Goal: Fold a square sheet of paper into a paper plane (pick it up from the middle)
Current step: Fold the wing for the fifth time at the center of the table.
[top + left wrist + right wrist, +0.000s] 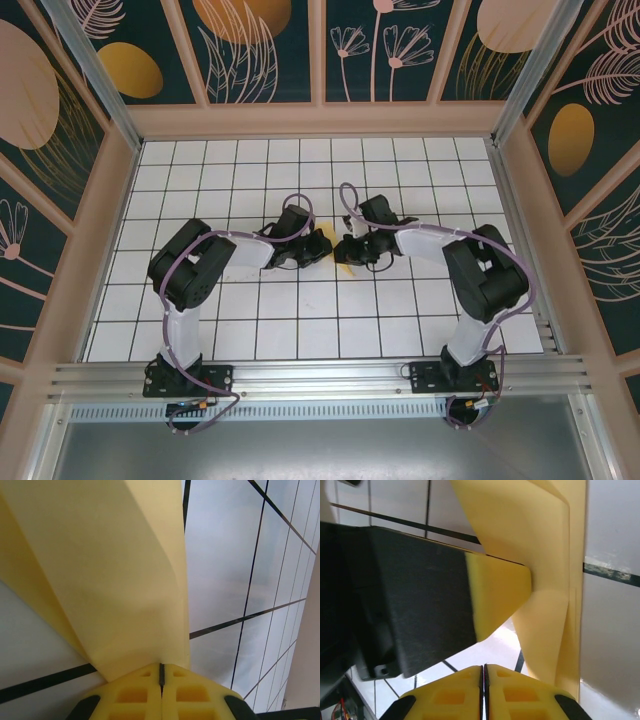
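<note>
Where the left gripper [161, 676] closes, its 2 yellow pads meet with only a hairline between them. The sheet of paper [115, 570] comes straight out of that seam, so I'd say it is pinched there by an edge or corner. From the pinch the paper fans away from the fingers, up and to the left in the wrist view. It is bowed rather than flat, with a second layer showing behind the first.

The right gripper [484, 676] has its pads pressed together too, but I see nothing yellow coming out of its seam. The paper stands just beside its right-hand pad and runs on away from it, long axis roughly in line with the fingers. The left gripper's near pad [500, 592] comes in from the side and touches the paper's face.

From above, the 2 grippers meet nose to nose over the middle of the tiled table [300, 320]. Yellow shows on both sides of where they meet, a larger patch away from the arms' bases and a smaller tip toward them, and the hands hide the rest.

My judgement is that the left arm has the paper and the right is free and just beside it. Any re-grip would need the right fingers to part and come in sideways onto that flap. How many folds are done I can't tell.
</note>
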You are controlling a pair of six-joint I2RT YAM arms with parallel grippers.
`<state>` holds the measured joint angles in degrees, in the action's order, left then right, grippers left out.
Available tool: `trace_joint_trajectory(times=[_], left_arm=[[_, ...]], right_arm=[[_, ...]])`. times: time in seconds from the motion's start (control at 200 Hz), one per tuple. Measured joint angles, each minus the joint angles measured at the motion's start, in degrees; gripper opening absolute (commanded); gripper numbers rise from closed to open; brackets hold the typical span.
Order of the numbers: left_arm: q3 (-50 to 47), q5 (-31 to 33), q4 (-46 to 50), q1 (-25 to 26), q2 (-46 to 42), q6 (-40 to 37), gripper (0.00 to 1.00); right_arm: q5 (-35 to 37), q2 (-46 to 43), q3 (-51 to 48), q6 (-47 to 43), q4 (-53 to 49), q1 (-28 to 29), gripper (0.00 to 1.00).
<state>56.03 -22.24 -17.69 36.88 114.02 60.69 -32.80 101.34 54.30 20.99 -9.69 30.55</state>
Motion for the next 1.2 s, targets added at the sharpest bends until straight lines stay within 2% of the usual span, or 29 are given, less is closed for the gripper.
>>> trace_joint_trajectory(times=[0.405,1.201], left_arm=[[0.39,0.31,0.90,0.11,0.00,0.04,0.08],[0.68,0.68,1.44,0.22,0.00,0.02,0.08]], right_arm=[[1.51,2.75,0.07,-1.64,-1.81,-0.09,0.11],[-0.22,0.37,-2.69,-3.76,-2.60,-2.05,0.11]])
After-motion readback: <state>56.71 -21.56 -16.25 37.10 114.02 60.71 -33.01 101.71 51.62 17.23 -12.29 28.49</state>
